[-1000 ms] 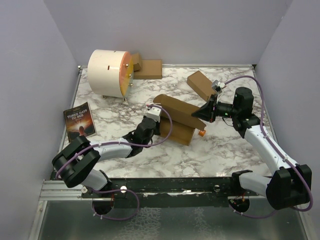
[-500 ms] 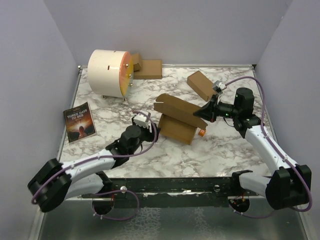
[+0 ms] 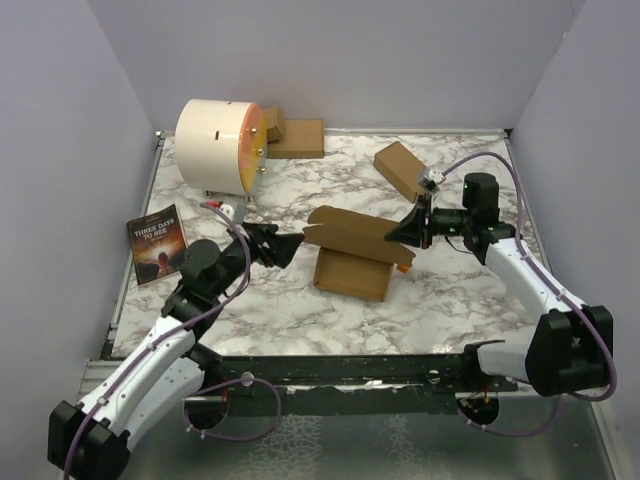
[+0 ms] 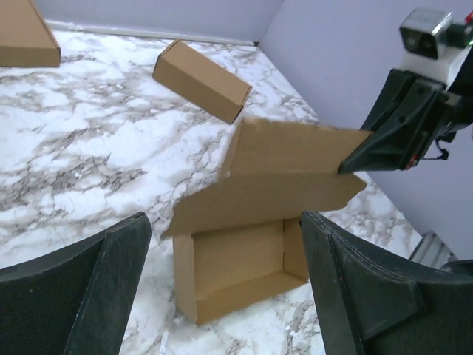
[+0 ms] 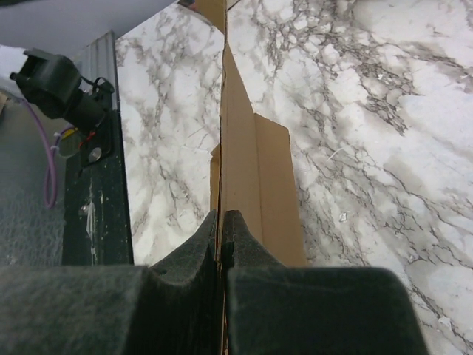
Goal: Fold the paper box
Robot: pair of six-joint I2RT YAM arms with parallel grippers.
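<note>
The paper box [image 3: 347,273] sits mid-table as an open brown tray, its lid flap [image 3: 352,232] raised over it. My right gripper [image 3: 411,231] is shut on the flap's right edge and holds it up. In the right wrist view the flap [image 5: 238,159] runs edge-on between the shut fingertips [image 5: 222,216]. My left gripper [image 3: 286,246] hovers left of the box, open and holding nothing. In the left wrist view the tray [image 4: 236,262] and flap [image 4: 277,181] lie ahead of my wide-open left gripper [image 4: 225,222], with the right gripper [image 4: 358,155] pinching the flap's corner.
A twin brown carton [image 3: 400,168] lies at the back right, also seen in the left wrist view [image 4: 201,70]. A white drum [image 3: 215,145] and flat cardboard pieces [image 3: 297,137] stand at the back left. A book [image 3: 158,243] lies at the left edge.
My left gripper opened, let go of the box's left side and pulled back to the left. The right gripper kept its hold on the flap and barely moved.
</note>
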